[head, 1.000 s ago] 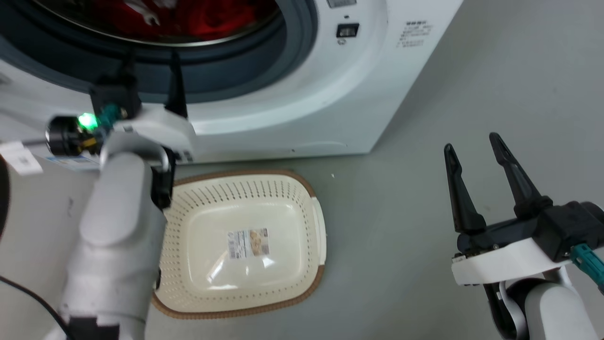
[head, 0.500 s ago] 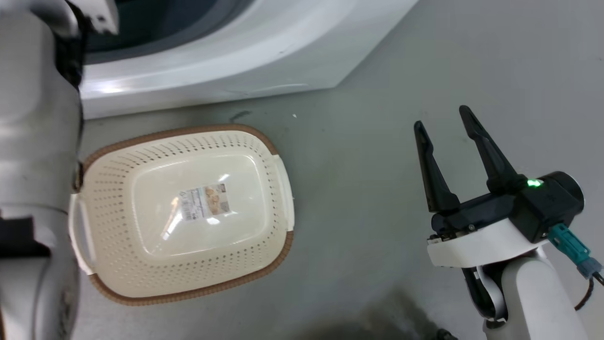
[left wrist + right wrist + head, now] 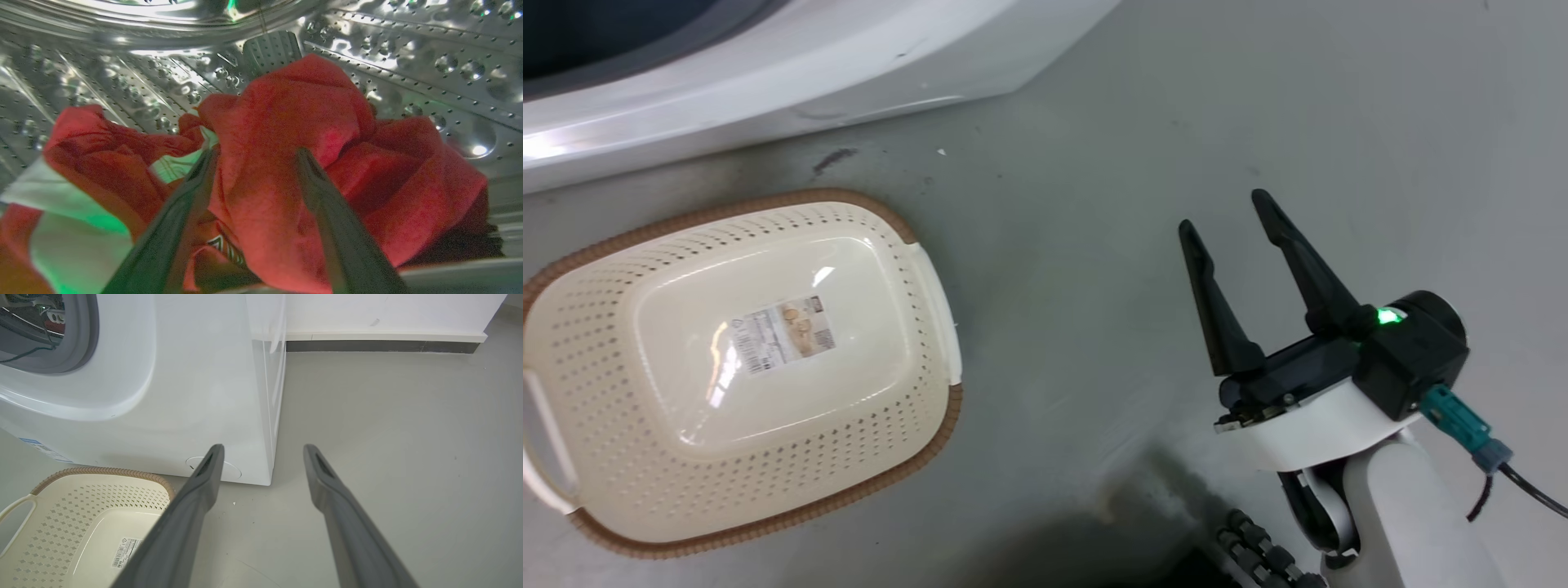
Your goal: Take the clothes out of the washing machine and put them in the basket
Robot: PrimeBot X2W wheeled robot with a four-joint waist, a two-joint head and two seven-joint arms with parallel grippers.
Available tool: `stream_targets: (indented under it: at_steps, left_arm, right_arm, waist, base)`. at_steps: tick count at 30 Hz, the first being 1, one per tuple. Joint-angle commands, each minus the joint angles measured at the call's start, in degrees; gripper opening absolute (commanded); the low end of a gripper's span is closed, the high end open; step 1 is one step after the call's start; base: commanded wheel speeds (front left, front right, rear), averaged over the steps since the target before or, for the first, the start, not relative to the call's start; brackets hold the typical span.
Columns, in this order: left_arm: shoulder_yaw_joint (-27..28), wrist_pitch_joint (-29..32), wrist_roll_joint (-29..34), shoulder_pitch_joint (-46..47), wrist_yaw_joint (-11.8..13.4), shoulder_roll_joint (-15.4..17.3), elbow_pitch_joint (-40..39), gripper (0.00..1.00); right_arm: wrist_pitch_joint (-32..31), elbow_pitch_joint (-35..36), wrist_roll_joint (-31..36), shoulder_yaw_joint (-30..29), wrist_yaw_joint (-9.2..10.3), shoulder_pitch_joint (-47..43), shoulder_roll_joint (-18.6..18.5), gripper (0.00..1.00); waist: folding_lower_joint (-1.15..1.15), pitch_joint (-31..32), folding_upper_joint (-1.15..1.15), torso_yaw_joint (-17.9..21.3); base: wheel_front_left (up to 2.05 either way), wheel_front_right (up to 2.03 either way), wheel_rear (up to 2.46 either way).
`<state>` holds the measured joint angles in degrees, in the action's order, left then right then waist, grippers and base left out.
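Red clothes (image 3: 380, 183) lie heaped low in the steel drum (image 3: 408, 49) of the washing machine (image 3: 184, 396), and my left gripper (image 3: 253, 159) is right in among them. Its jaws are apart, one on either side of a raised fold of the plain red piece (image 3: 282, 122). The cloth sits between the fingers and touches them, but they have not closed on it. To the left of that fold lies the striped piece (image 3: 94, 163), red with pale panels tinted by a green glow.

From the head camera I see the basket (image 3: 923, 327) on the grey floor (image 3: 1094, 204), just in front of the machine's white base. Its cream bottom is showing, with a paper label (image 3: 783, 335) stuck near the middle. My right gripper (image 3: 1225, 214) hangs over the floor to the right of the basket, well apart from it. Its jaws are wide apart, and a green light (image 3: 1387, 315) is lit on its wrist. In the right wrist camera its fingers (image 3: 200, 490) point toward the machine's lower front corner, and the basket's brown rim sits at the lower left, close to the machine.
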<state>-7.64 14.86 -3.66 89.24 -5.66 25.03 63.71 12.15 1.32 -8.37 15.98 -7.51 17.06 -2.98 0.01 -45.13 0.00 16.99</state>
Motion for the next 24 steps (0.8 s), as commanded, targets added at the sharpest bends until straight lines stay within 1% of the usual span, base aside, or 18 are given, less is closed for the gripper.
stream_targets:
  at_steps: [1, 5, 6, 10, 11, 12, 13, 14, 16, 19, 24]
  left_arm:
    - [0.01, 1.54, -0.34, 1.31, -0.20, 0.65, 0.65, 1.00]
    - [-0.36, 6.55, -0.56, 3.19, -0.37, 1.59, 1.84, 1.00]
    - [-0.74, 9.03, -0.50, 3.60, -0.53, 1.84, 2.38, 1.00]
    - [-1.58, 13.25, -0.48, 3.35, -0.59, 1.84, 3.20, 1.00]
    - [-1.65, 14.09, -0.57, 3.09, -0.29, 1.65, 3.23, 1.00]
    - [-1.87, 14.49, -0.45, 2.90, 0.05, 1.64, 2.99, 0.93]
    - [-2.01, 15.14, -0.44, 2.67, 0.25, 1.54, 2.91, 0.34]
    - [-1.94, 15.48, -0.71, 2.42, 0.59, 1.43, 2.73, 0.00]
    - [-2.16, 15.93, -0.64, 1.70, 1.16, 1.65, 2.07, 0.00]
    - [-2.23, 14.04, -0.54, 0.94, 2.65, 2.09, -0.17, 0.00]
    - [-2.12, 8.13, -0.59, -0.70, 5.13, 2.47, -5.44, 0.00]
  right_arm:
    - [0.50, -0.45, -0.48, 0.64, 0.04, 1.11, 0.19, 1.00]
    - [1.02, -1.10, -1.64, 1.72, 0.04, 1.12, 0.19, 1.00]
    - [1.25, -1.68, -2.03, 2.21, 0.04, 1.27, 0.17, 1.00]
    - [1.62, -2.40, -2.75, 2.90, 0.04, 1.63, 0.19, 1.00]
    - [1.78, -2.53, -2.92, 2.99, 0.04, 1.78, 0.18, 1.00]
    - [1.88, -2.69, -3.07, 3.06, 0.04, 1.92, 0.17, 1.00]
    - [1.92, -2.83, -3.21, 3.18, 0.04, 2.09, 0.18, 1.00]
    - [2.04, -2.92, -3.39, 3.32, 0.04, 2.24, 0.18, 1.00]
    - [2.13, -3.18, -3.68, 3.49, 0.04, 2.23, 0.18, 1.00]
    - [2.38, -3.50, -3.85, 3.24, 0.04, 2.59, 0.18, 1.00]
    - [2.59, -3.86, -4.12, 2.33, 0.04, 2.94, 0.18, 1.00]
  waist:
    - [-0.01, -1.22, 0.00, 1.43]
    - [-0.01, -2.44, 0.00, 2.74]
    - [-0.01, -2.93, 0.00, 3.26]
    - [-0.01, -3.42, 0.00, 3.94]
    - [-0.01, -3.51, 0.00, 4.03]
    - [-0.01, -3.61, 0.00, 4.11]
    - [-0.01, -3.68, 0.00, 4.20]
    - [-0.01, -3.69, 0.00, 4.26]
    - [-0.01, -3.54, 0.00, 4.38]
    - [-0.01, -3.23, 0.00, 4.39]
    - [-0.01, -2.47, 0.00, 3.82]
  base:
    - [0.00, 0.00, 0.00]
    - [0.00, 0.00, 0.00]
    - [0.00, 0.00, 0.00]
    - [0.00, 0.00, 0.00]
    - [0.00, 0.00, 0.00]
    - [0.00, 0.00, 0.00]
    - [0.00, 0.00, 0.00]
    - [0.00, 0.00, 0.00]
    - [0.00, 0.00, 0.00]
    - [0.00, 0.00, 0.00]
    - [0.00, 0.00, 0.00]
